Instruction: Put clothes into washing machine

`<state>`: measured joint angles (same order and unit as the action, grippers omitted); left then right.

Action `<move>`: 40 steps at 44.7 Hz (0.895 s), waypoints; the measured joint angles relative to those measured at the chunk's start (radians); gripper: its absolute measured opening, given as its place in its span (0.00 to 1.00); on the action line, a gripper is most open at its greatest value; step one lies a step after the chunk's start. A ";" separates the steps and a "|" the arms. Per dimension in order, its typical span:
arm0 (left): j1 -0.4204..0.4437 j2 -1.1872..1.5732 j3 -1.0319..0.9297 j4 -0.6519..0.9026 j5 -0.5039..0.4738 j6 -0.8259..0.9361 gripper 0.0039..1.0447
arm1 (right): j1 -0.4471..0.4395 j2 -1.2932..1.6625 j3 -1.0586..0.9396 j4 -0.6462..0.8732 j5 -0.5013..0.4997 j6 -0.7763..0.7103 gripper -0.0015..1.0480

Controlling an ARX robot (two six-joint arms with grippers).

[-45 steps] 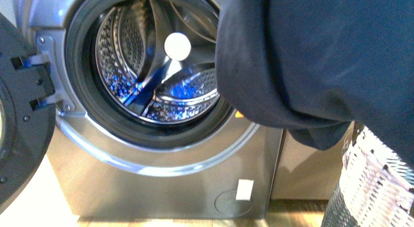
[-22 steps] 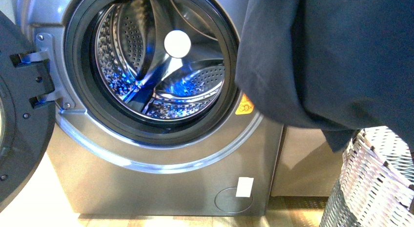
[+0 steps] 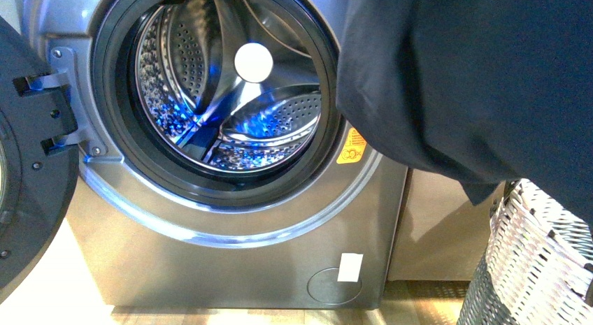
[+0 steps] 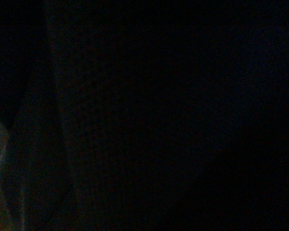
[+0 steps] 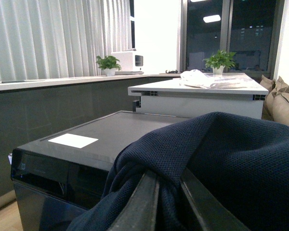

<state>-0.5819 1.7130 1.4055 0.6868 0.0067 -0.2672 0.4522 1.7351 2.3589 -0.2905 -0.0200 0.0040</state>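
The door (image 3: 28, 199) stood swung open at far left. Beside it the washer (image 3: 231, 269) showed its perforated drum (image 3: 196, 80), with a yellow sticker (image 3: 351, 147) by the porthole's right rim. The clothes (image 3: 475, 80) hung outside the drum at upper right, covering the porthole's right edge. Their long axis ran roughly up and down, and the lower hem slanted rightward to a tip above a white woven basket (image 3: 538, 269). A cabinet (image 3: 433, 234) stood right of the washer on a wood floor (image 3: 245, 316).

The left wrist view was dark, so the left fingers' state could not be told. The right fingers (image 5: 143, 204) pinched a bunched fold, with fabric heaped over and beyond them. Behind were curtains (image 5: 53, 38) and a white worktop (image 5: 197, 89).
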 joint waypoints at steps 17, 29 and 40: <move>0.074 -0.024 -0.119 -0.012 0.015 -0.018 0.06 | 0.000 -0.008 0.000 0.004 0.000 0.000 0.66; 0.202 -0.093 -0.286 -0.008 0.039 0.034 0.06 | 0.000 -0.010 0.001 0.005 0.000 0.002 0.93; 0.354 -0.089 -0.391 -0.024 0.006 0.191 0.06 | 0.000 -0.010 0.001 0.005 0.000 0.002 0.93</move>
<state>-0.2279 1.6241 1.0145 0.6624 0.0124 -0.0765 0.4522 1.7256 2.3596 -0.2852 -0.0204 0.0055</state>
